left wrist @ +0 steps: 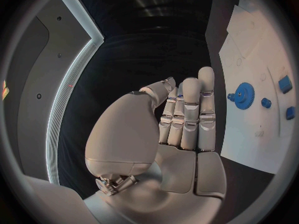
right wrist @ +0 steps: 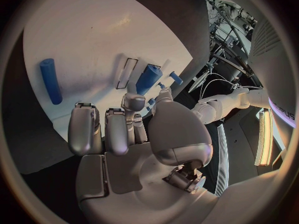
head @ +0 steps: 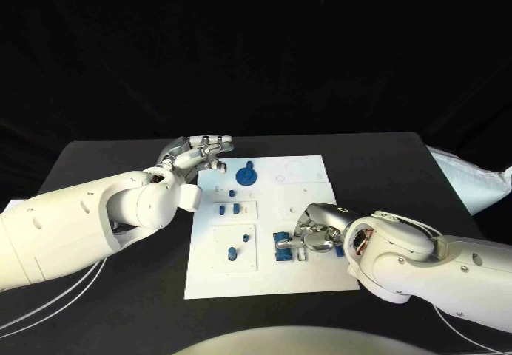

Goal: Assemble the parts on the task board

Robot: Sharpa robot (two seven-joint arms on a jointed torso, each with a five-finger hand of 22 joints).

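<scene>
From the head cam, the left hand (head: 203,153) sits at the board's (head: 299,281) far left corner, just beside the blue gear (head: 246,175).

Left wrist: fingers (left wrist: 190,115) straight and together, holding nothing.

Right wrist: the right hand (right wrist: 127,134) curls over the board by some parts (right wrist: 148,78); can't tell if it's pinching one.

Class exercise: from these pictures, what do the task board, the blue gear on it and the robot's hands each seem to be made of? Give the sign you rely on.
Task board: looks like matte white plastic or painted sheet; flat, even, with faint outlines.
Blue gear: probably moulded or printed plastic; uniform saturated blue, dull surface, toothed rim.
Left hand: apparently plastic shells with metal joints; pale and matte, shiny at the joints.
Right hand: apparently metal or metallised shells; silver with soft highlights.
</scene>
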